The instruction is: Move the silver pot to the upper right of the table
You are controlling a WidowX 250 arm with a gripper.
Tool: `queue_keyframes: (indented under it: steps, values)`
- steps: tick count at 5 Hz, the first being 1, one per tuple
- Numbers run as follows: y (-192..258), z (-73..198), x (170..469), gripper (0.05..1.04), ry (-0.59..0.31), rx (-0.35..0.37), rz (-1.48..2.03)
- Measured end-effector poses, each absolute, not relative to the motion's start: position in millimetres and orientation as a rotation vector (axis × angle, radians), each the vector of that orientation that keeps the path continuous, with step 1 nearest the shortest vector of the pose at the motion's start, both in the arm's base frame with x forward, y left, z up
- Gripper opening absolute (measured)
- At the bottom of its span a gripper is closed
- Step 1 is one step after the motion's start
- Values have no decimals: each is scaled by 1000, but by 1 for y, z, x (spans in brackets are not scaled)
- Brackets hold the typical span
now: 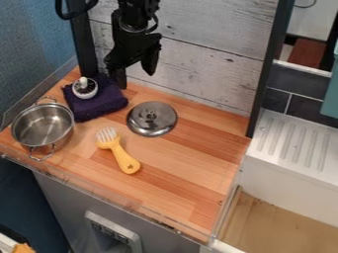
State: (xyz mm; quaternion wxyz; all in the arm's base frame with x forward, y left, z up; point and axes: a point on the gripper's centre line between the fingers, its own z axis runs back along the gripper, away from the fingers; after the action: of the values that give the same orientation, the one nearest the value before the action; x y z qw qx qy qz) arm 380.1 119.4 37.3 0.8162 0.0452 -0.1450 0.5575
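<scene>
The silver pot [43,127] stands upright at the left end of the bench [182,180], its mouth facing up and its inside in sight, with one looped handle towards the back and the other towards the front edge. The black gripper [136,74] hangs from the top of the view, above the back of the bench and in front of the pale plank wall [204,62]. Its two fingers point down and are spread, with a gap between them and nothing pinched; it is well apart from the pot, up and to the right of it. A dark purple cloth [109,103] lies folded just beside the pot, to its upper right, and on it sits a small round thing [84,90], dark and white with a pale tip. Right of the cloth, a round metal lid [151,125] lies on the bench with its knob up. Between the pot and the lid, nearer the front, is a yellow brush [121,156], its pale bristles towards the cloth and its handle slanting down to the right. Beyond the bench's right side is a white ribbed drainboard [297,146].
</scene>
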Motion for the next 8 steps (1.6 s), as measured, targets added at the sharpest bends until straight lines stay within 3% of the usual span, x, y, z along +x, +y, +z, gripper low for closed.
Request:
queue_keyframes:
  steps: [1,2,4,6,7,8]
  values:
    - [117,23,377,999,-266,103,1175]
    - [115,20,375,999,-230,65,1070]
    - [140,37,353,999,-281,51,1077]
    - [191,52,297,999,-357,103,1078]
    - [218,59,266,999,-388,92,1123]
    - [229,57,249,999,-385,108,1166]
